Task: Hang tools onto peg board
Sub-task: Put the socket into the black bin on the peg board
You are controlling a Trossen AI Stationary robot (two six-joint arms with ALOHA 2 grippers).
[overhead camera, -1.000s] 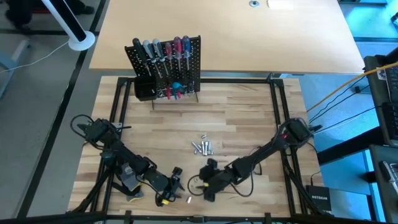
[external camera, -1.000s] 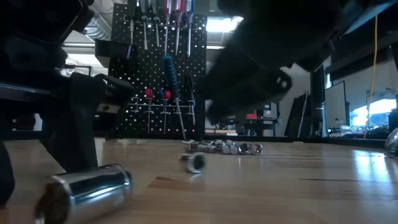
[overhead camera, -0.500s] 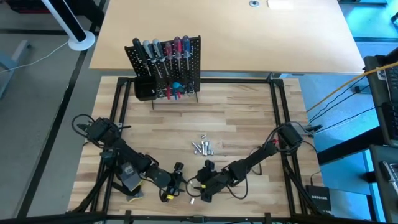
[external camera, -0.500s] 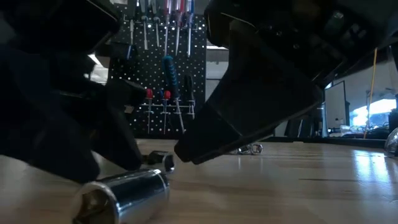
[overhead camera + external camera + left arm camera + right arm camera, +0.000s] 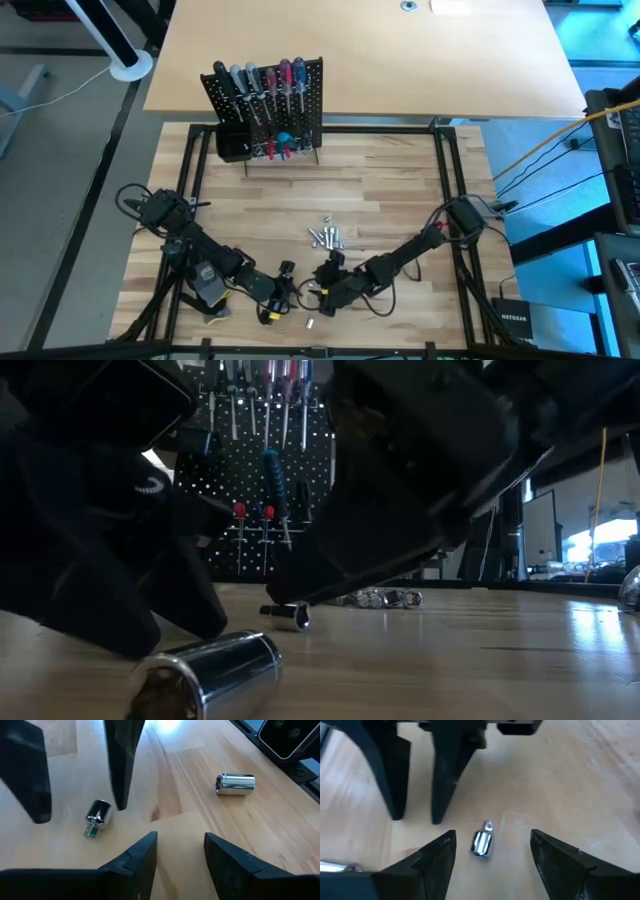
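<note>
Two tools meet near the tabletop's front edge, fingers spread and grasping nothing. The small socket (image 5: pixel 482 843) lies on the wood between the right tool (image 5: pixel 492 852) fingers, its long axis roughly along that tool's reach, so the right arm is nearer; the left tool (image 5: pixel 180 851) faces it from just beyond. A larger socket (image 5: pixel 235 784) lies apart. Half a second ago the right tool was further back; it has since advanced over the small socket. The peg board (image 5: pixel 265 105) stands well apart at the far edge.
</note>
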